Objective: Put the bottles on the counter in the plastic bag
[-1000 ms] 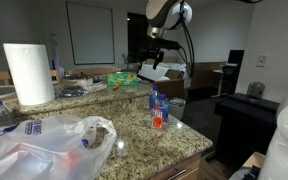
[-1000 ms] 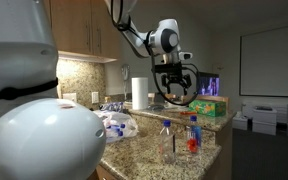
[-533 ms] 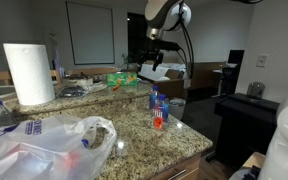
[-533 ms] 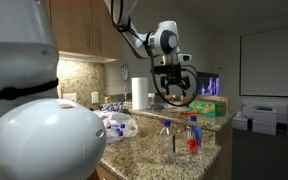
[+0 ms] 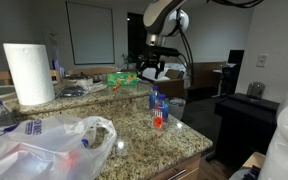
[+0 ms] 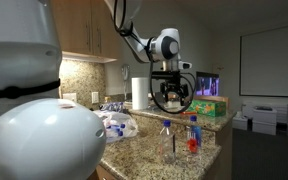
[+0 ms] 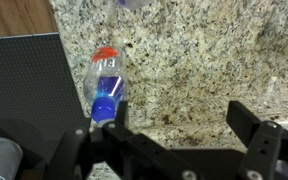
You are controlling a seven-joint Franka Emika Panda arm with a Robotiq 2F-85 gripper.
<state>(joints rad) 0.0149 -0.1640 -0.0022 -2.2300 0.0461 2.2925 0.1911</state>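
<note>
My hand (image 7: pixel 174 135) is spread wide and empty above the tabletop (image 7: pixel 204 60). If I come down crooked, a finger could bump the bottle (image 7: pixel 105 85) and tip it over.

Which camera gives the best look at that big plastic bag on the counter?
An exterior view: the plastic bag lies large in the near foreground, its crinkles and blue print plain to see. In an exterior view from elsewhere, only a small part of it peeks out beside a white rounded shape. The wrist view shows only a bit of it.
</note>
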